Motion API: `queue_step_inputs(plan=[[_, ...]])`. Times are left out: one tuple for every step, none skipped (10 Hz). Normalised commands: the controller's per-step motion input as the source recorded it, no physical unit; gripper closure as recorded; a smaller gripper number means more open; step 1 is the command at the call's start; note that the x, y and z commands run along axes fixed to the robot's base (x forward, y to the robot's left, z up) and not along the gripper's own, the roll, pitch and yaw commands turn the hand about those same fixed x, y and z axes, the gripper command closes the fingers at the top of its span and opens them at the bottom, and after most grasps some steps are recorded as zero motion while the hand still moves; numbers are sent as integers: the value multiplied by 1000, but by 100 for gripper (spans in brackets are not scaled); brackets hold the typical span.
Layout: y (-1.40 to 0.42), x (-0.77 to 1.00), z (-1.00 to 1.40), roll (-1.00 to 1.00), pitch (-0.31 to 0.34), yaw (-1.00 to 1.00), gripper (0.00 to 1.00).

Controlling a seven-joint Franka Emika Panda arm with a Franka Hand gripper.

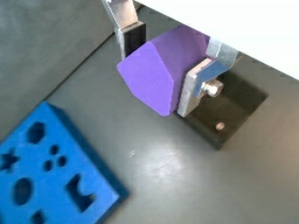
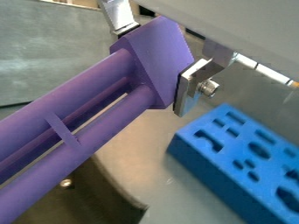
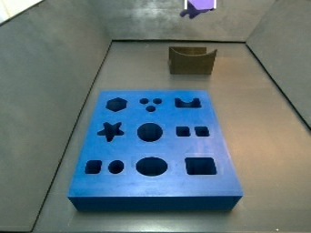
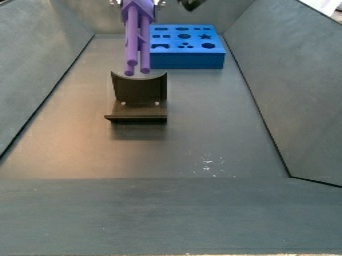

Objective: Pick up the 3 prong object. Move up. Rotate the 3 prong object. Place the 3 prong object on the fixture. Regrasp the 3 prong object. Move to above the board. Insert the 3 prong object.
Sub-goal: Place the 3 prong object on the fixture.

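My gripper (image 1: 163, 74) is shut on the head of the light-purple 3 prong object (image 1: 158, 79), with a silver finger (image 1: 197, 83) on each side. In a wrist view its long prongs (image 2: 70, 144) run away from the jaws. In a side view the 3 prong object (image 4: 132, 38) hangs upright with prongs down, its lower end right over the notch of the dark fixture (image 4: 138, 95); I cannot tell whether it touches. Its prongs show above the fixture (image 3: 191, 59) in a side view. The blue board (image 3: 155, 187) lies flat apart from the fixture.
Grey sloping walls (image 4: 40, 90) enclose the dark floor on both sides. The board (image 4: 185, 45) sits behind the fixture, and also shows in both wrist views (image 1: 52, 171) (image 2: 239, 157). The fixture's base plate (image 1: 222, 114) lies under the jaws.
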Motion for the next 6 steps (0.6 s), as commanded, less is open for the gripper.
queue_step_inputs(plan=[[27,48,-13,-1000,123,-100,100],[34,63,-13,-1000,131,-123,100],[36,77,-16,-1000,138,-146,100],[39,81,-17,-1000,143,-173,100],[42,72,-13,-861,118,-195,100],[40,69,-13,-671,79,-196,100]])
